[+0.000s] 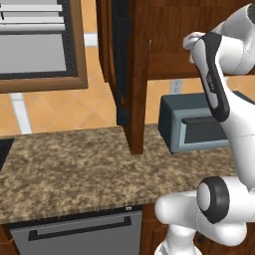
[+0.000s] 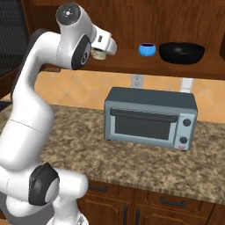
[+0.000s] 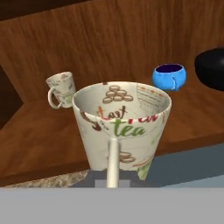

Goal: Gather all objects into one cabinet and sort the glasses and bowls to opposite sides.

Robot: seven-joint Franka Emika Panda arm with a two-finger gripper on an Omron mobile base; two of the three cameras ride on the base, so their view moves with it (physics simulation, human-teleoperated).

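Nearest: cream cup (image 3: 121,131) held in gripper (image 3: 113,181) at shelf (image 3: 48,144) front edge, handle toward the lens. Second cup (image 3: 61,89) at back left of cabinet (image 2: 132,26); blue bowl (image 3: 169,76) and black bowl (image 2: 181,52) to the right. Risk: lip clipping shelf edge, tipping on release. Legible: "tea".

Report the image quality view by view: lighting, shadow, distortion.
Left base view: flat, even light, soft render; the counter carries no sharp shadows. Right base view: the black bowl reads as a dark mass without inner detail. Hand view: the held cup looms large, close to the lens, print legible.
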